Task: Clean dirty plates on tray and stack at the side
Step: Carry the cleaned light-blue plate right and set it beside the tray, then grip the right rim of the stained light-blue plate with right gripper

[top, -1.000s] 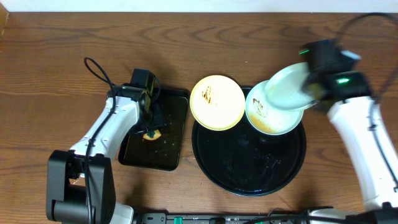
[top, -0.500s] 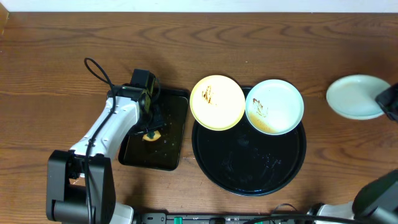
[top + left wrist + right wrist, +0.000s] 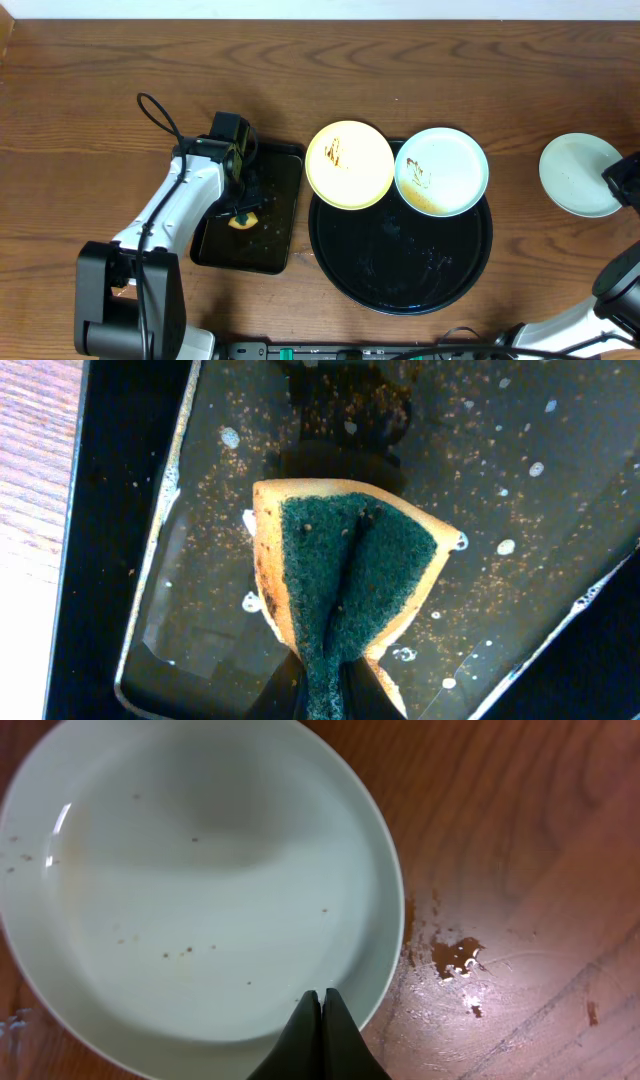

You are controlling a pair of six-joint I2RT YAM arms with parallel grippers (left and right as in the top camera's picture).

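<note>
A pale yellow plate [image 3: 349,164] with a brown smear rests on the left rim of the round black tray [image 3: 400,270]. Beside it, on the tray, lies a pale mint plate [image 3: 441,171] with brown smears. Another mint plate [image 3: 578,176] [image 3: 200,870] lies flat on the wood at the far right. It carries only a few specks. My right gripper [image 3: 614,182] [image 3: 321,998] is shut at its near rim. My left gripper [image 3: 243,203] [image 3: 325,695] is shut on a folded green-and-yellow sponge [image 3: 243,217] [image 3: 345,560].
The sponge hangs over a small rectangular black tray [image 3: 275,240] [image 3: 150,580] holding soapy water and specks. A black cable [image 3: 160,112] loops behind the left arm. A wet brown patch [image 3: 455,955] marks the wood beside the far-right plate.
The right gripper has carried the mint plate from above the round tray out to the far right and lowered it toward the wood. The left arm has stayed still.
</note>
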